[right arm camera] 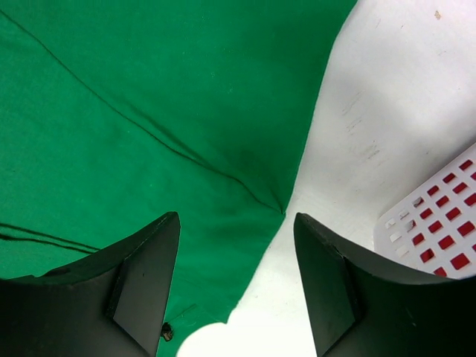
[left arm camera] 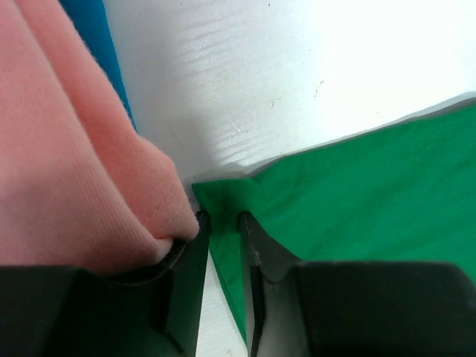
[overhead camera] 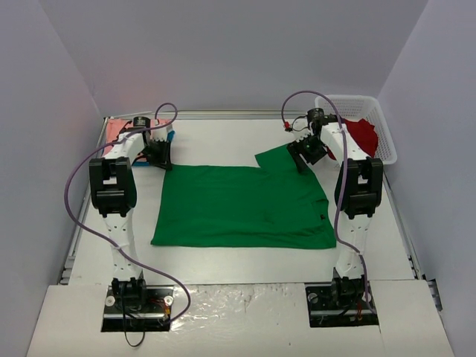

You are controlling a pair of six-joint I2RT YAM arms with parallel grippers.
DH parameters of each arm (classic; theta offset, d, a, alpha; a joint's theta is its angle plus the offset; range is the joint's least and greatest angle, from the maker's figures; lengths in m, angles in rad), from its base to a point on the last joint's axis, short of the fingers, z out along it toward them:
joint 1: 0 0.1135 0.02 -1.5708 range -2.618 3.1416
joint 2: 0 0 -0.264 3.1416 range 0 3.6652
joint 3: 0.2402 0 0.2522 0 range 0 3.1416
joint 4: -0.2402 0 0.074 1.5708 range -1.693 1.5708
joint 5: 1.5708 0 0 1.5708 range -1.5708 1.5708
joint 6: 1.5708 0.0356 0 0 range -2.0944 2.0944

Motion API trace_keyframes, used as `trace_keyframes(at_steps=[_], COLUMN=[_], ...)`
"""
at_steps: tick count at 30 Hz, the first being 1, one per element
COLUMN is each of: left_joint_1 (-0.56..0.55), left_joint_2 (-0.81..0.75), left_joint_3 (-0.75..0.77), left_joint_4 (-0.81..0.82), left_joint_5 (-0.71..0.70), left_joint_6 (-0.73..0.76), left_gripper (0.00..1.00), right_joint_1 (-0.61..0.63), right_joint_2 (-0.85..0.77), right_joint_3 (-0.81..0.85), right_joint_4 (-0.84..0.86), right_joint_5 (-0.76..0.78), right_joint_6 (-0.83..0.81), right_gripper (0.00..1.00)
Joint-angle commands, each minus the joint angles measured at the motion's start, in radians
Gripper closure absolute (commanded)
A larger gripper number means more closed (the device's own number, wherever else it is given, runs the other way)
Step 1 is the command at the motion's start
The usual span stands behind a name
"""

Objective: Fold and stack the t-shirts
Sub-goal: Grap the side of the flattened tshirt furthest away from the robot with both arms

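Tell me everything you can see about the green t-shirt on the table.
The green t-shirt is soft, plain, solid bright green cloth, lying spread flat on the white table with light creases and one sleeve sticking out at its far right corner. The left gripper straddles its far left corner, fingers narrowly apart; the right gripper hangs open over the sleeve edge.

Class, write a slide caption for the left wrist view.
Narrowly parted jaws straddle a corner of the green shirt, pink shirt alongside, on the white table.
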State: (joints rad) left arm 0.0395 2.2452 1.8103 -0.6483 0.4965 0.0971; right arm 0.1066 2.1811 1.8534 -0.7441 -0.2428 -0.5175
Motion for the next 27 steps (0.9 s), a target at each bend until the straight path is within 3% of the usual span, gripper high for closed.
trace_keyframes(at_steps=[1,7,16,27], left_joint_1=[-0.016,-0.015,-0.01,-0.004], left_joint_2=[0.024,0.043,0.002,-0.094], left_joint_3=[0.018,0.006,-0.069,-0.117], left_joint_4=[-0.019,-0.031,0.006,0.013], left_joint_5=[-0.021,-0.073,-0.073,-0.044], left_joint_6=[0.006,0.027,0.038,0.036], left_gripper=[0.78,0.97,0.98,0.98], right_joint_1=[0.007,0.007,-0.016,-0.024], right_joint_2=[0.012,0.005,0.028,0.262], right_joint_3=[0.043,0.052,0.171,0.463], right_joint_4=[-0.035,-0.034,-0.015,-0.029], right_joint_5=[0.022,0.033,-0.032,-0.142], right_joint_6=[0.016,0.017,0.069,0.208], right_gripper=[0.41,0.41,0.44,0.43])
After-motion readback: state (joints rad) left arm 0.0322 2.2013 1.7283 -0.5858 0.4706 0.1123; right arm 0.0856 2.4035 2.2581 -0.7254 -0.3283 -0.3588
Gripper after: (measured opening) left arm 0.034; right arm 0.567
